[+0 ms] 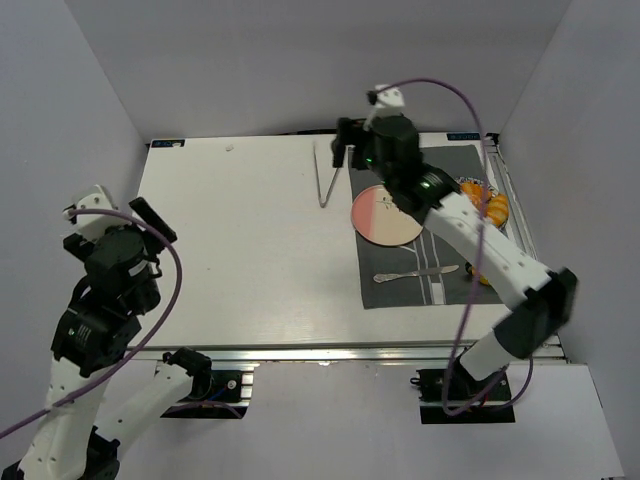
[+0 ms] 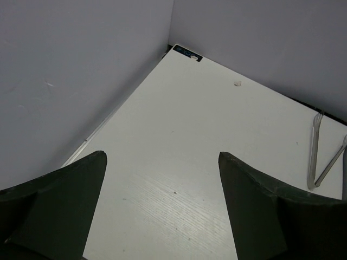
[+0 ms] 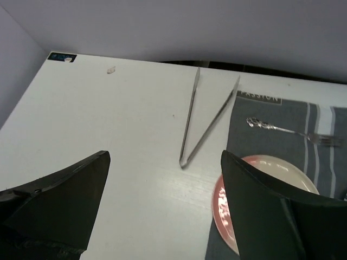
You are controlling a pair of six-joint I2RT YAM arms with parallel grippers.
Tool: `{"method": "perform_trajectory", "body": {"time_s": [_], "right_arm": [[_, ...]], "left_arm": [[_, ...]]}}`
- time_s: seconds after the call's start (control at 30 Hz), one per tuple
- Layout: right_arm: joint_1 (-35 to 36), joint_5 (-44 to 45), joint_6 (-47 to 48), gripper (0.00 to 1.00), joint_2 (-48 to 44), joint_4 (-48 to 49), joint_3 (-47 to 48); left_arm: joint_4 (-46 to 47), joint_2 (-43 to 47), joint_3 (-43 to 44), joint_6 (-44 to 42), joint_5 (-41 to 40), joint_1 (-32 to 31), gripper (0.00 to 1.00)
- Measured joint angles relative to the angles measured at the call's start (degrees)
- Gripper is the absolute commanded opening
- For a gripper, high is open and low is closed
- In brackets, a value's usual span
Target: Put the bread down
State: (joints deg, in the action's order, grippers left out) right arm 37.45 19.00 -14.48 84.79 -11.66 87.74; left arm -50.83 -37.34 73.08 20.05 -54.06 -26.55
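Bread point(image 1: 496, 207) lies at the surface's point(image 1: 240, 240) right edge, with open room to the left. The left hand point(image 2: 162, 200) and the right hand point(image 3: 165, 200) hang spread and empty, the right one near the tongs point(image 3: 190, 116).

White arms point(image 1: 500, 255), black joints point(image 1: 125, 262), purple cables point(image 1: 178, 272)

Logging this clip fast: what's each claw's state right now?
Left claw: open, holding nothing.
Right claw: open, holding nothing.
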Motion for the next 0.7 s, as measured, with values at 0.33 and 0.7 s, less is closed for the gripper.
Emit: {"method": "perform_trajectory", "body": {"time_s": [0.33,0.7], "right_arm": [[2.36,8.39,1.9,0.89,45.29,-6.97,44.63],[-1.95,8.09,-7.26,0.89,52.7,-7.58,40.89]], "left_arm": [[5.18,-4.42,-4.61,-1.81,3.78,-0.5,0.95],[7.82,-9.01,-8.15,-2.21,6.23,-2.32,0.96]]}}
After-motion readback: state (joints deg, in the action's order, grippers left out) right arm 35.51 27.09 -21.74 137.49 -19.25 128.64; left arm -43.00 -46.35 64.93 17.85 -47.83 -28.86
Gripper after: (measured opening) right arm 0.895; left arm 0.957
